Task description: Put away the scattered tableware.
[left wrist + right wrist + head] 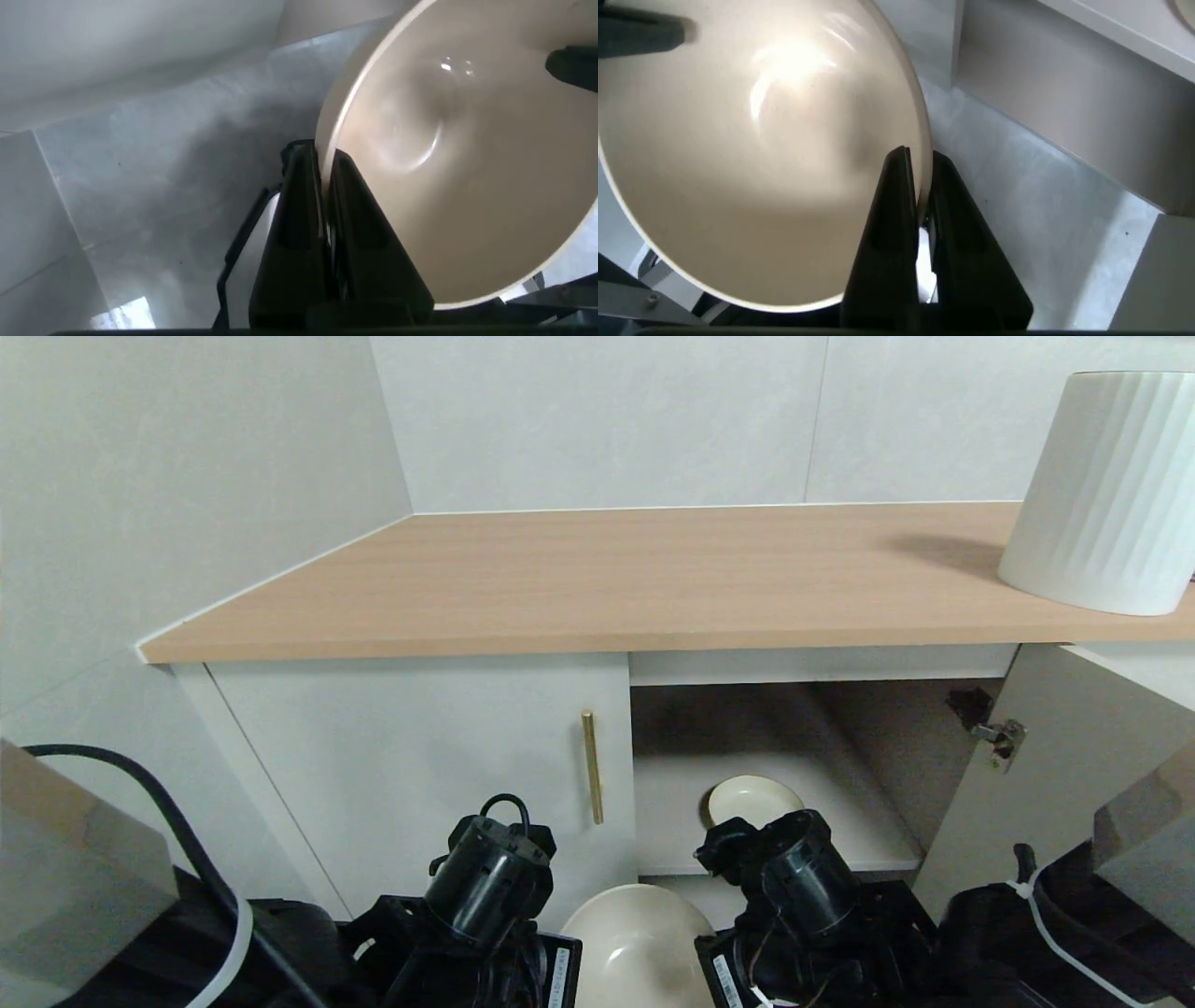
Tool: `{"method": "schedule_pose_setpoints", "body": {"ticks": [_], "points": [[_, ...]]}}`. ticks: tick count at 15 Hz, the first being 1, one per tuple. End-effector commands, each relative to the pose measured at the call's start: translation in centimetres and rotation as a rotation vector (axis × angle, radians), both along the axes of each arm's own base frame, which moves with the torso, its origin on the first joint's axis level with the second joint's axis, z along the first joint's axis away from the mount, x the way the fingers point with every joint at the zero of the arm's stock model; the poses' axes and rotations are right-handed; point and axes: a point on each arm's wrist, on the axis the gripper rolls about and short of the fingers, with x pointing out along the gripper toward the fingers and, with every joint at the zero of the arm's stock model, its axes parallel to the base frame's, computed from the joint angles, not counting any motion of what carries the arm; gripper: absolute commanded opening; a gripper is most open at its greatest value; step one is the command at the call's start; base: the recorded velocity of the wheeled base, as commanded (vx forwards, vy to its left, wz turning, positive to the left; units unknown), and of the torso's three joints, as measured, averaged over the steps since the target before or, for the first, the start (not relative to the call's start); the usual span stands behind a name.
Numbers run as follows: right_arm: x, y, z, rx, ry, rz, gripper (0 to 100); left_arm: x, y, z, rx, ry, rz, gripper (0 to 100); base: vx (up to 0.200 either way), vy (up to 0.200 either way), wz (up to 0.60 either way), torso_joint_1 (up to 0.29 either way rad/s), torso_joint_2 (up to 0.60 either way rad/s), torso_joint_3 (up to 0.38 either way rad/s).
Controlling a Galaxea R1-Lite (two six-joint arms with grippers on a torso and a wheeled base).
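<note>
Head view: we hold bowl [635, 943] before open cabinet [411, 747]; left gripper [322, 161], right gripper [920, 163] both pinch its rim. Next, prob.: lift it onto shelf [672, 826] by dish [754, 800].

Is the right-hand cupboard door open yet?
Open: the white cupboard door stands swung outward, exposing a small cream plate on the inner shelf.

Home kitchen: wooden countertop [597, 579], white cabinet [401, 756].
</note>
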Motion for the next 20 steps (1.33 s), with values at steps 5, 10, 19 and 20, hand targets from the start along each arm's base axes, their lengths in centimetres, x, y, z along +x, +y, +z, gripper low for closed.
{"method": "schedule_pose_setpoints", "body": {"ticks": [5,10,19,20], "points": [[0.0,-0.1,-0.2,-0.012,0.001,-0.007,0,-0.1,0.1,0.0,0.007,0.000,0.004,0,0.000,0.000,0.00,0.000,0.00,0.000],[0.0,-0.1,-0.2,-0.013,0.000,-0.008,0,0.0,0.1,0.1,0.007,-0.005,0.007,100,0.000,0.000,0.00,0.000,0.00,0.000],[2.4,-1.7,-2.0,-0.126,0.021,-0.131,0,-0.1,0.1,0.2,0.004,-0.008,0.007,100,0.000,0.000,0.00,0.000,0.00,0.000],[3.1,-2.0,-2.3,-0.144,0.011,-0.171,0,0.0,0.1,0.2,0.004,-0.010,0.008,100,0.000,0.000,0.00,0.000,0.00,0.000]]}}
